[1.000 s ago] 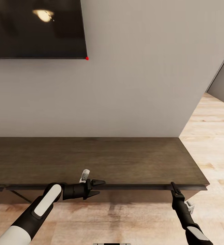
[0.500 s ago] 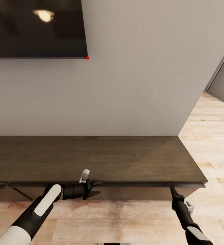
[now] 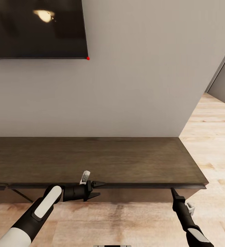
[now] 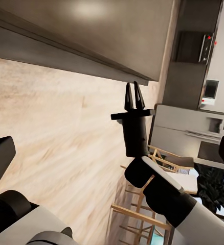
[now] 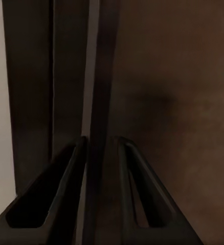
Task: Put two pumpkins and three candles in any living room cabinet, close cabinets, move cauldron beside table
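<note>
The cabinet (image 3: 91,161) front is rigid, heavy and handle-less; grip its top edge. The right gripper (image 5: 102,153) straddles that edge, nearly closed; the left gripper (image 3: 99,189) is spread, empty.

The head view looks down from above at the long dark cabinet (image 3: 91,159) against the wall. The left wrist view faces sideways along the cabinet's front toward the right pincer (image 4: 135,97). The right wrist view sits very close against the cabinet's front edge (image 5: 104,102).
</note>
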